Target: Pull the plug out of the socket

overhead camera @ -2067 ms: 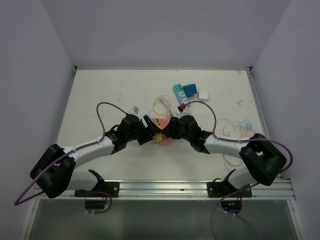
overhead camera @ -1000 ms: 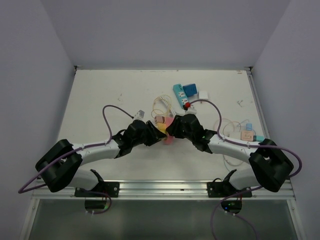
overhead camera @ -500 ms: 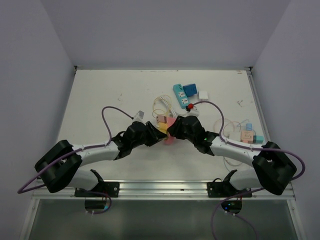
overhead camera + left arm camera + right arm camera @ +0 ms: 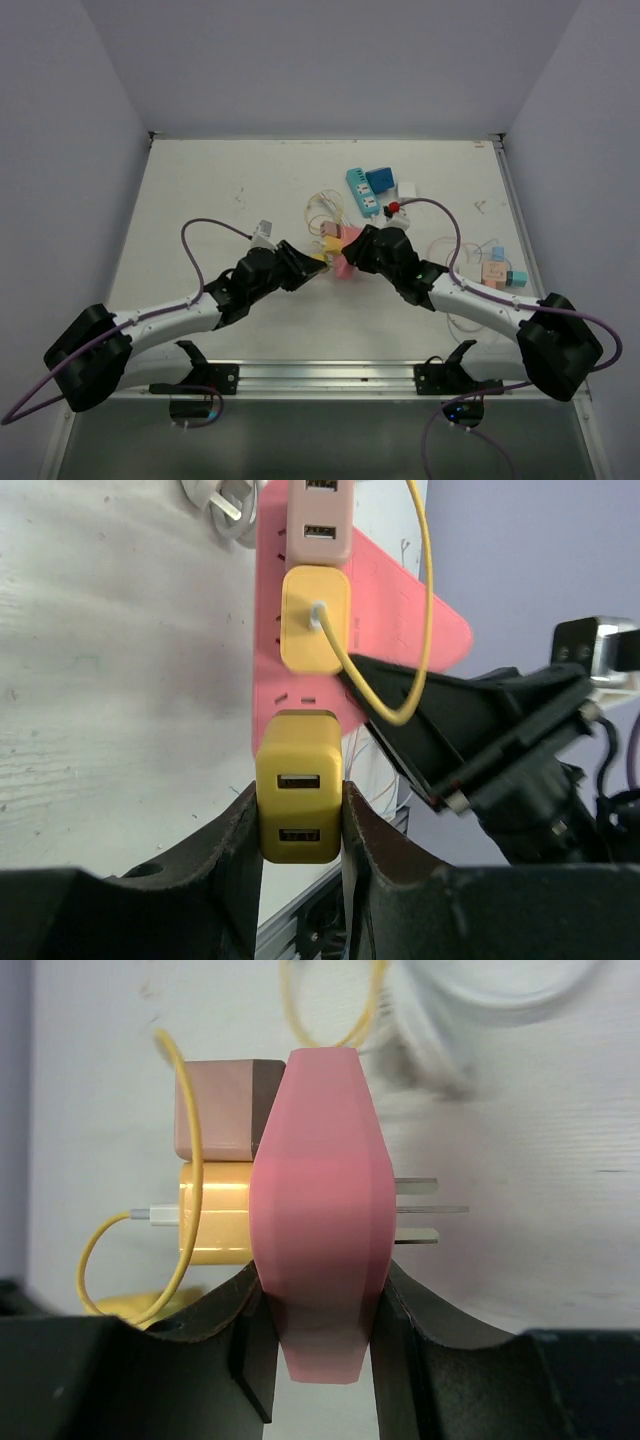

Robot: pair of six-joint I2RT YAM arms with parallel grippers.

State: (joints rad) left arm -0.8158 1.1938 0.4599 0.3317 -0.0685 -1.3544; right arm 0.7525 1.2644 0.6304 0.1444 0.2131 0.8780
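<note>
Yellow USB plug (image 4: pixel 300 800), two ports showing, just off lower end of pink socket (image 4: pixel 400 620)

socket (image 4: pixel 318 1250) pink | near plug (image 4: pixel 300 805) yellow | corded plug (image 4: pixel 314 630) yellow | cable (image 4: pixel 429 610) yellow | far plug (image 4: pixel 318 520) dusty pink

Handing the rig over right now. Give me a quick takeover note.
Left pincer: shut on the yellow two-port plug.
Right pincer: shut on the pink socket block.
Still seated in the block: a yellow charger with cable and a dusty-pink charger.
Done: both grips are set, with the arms meeting mid-table.
The plug is out, with a gap between it and the block. Its prongs have cleared, so treat it as out. The likely next move is to draw the pincers further apart.
</note>
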